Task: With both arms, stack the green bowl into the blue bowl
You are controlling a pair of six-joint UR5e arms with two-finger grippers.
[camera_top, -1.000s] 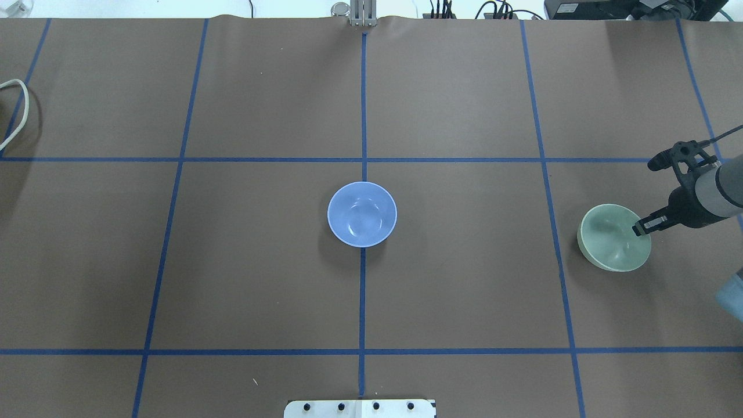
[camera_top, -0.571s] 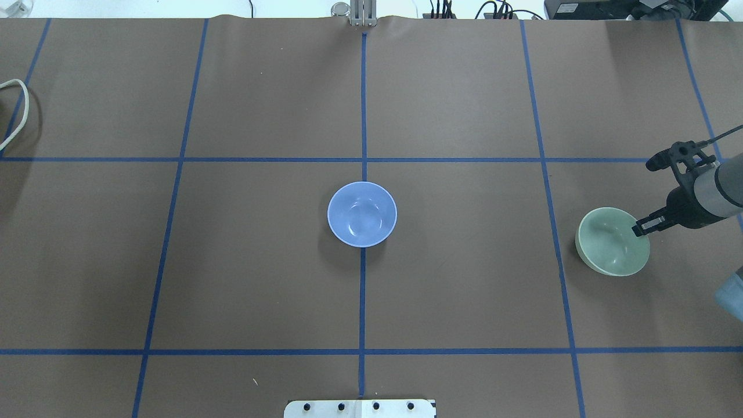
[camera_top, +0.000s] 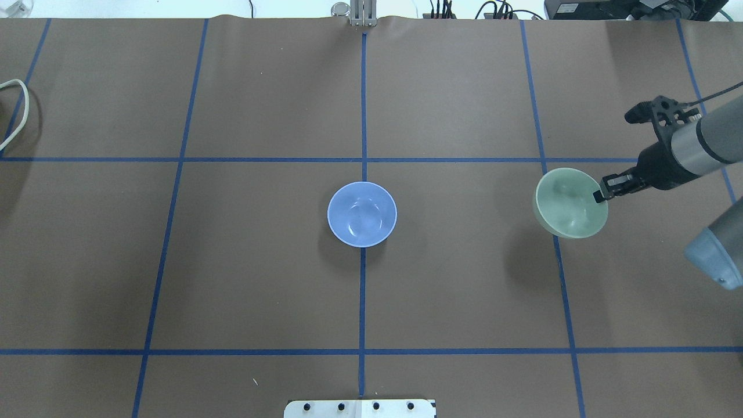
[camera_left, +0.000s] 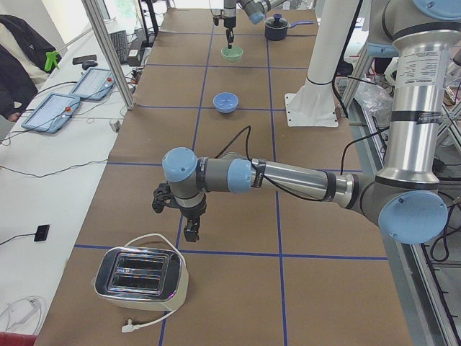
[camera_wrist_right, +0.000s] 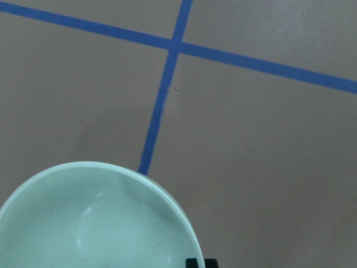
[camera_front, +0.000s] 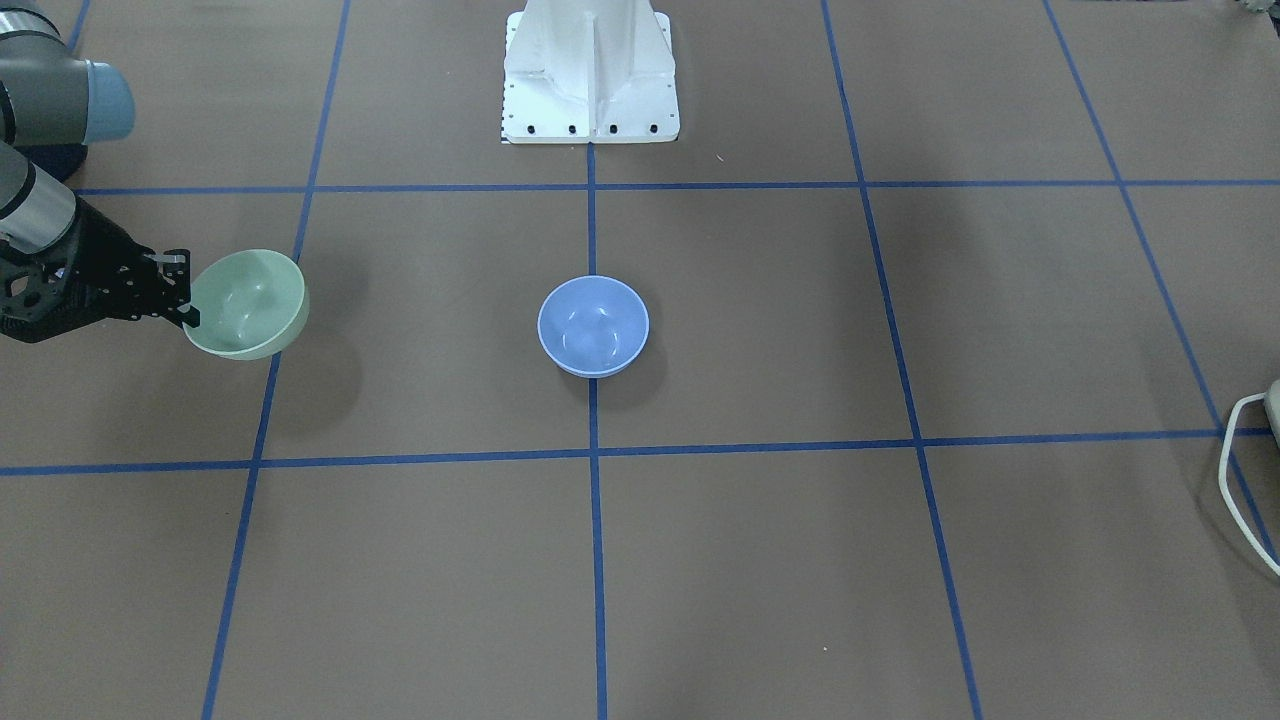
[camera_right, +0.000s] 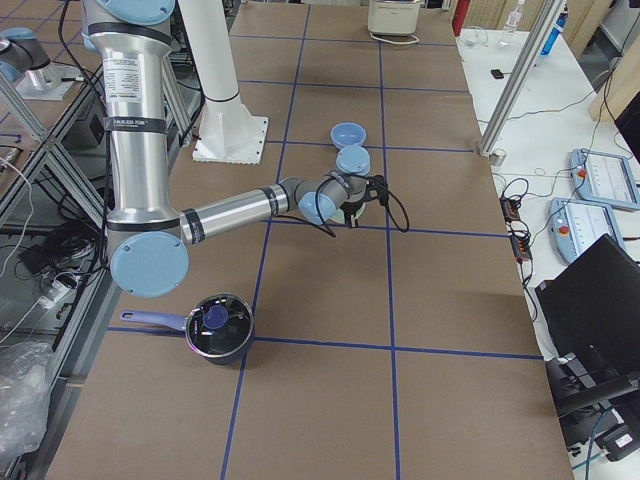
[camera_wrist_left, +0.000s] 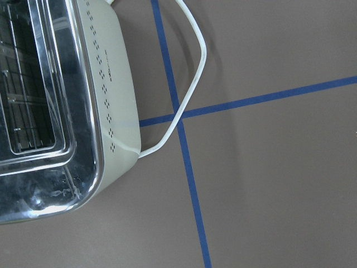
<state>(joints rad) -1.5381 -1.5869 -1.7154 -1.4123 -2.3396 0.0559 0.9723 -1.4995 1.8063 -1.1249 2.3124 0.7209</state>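
The green bowl (camera_top: 570, 203) hangs tilted above the table on its right side, held by its rim. My right gripper (camera_top: 601, 194) is shut on that rim; it also shows in the front view (camera_front: 185, 300) beside the green bowl (camera_front: 248, 303). The right wrist view shows the green bowl (camera_wrist_right: 95, 223) from above. The blue bowl (camera_top: 362, 214) stands upright at the table's middle, on the centre tape line, well apart from the green bowl. My left gripper (camera_left: 189, 231) hovers by the toaster at the far left end; I cannot tell whether it is open or shut.
A chrome and cream toaster (camera_left: 140, 281) sits at the table's left end, and its white cord (camera_top: 17, 110) loops onto the table. A dark pot with a lid (camera_right: 215, 325) stands at the right end. The white pedestal (camera_front: 590, 70) stands at the robot's edge.
My right gripper has lifted the green bowl off the table and carried it left, toward the centre, and a little farther from the robot. The blue bowl has not moved.
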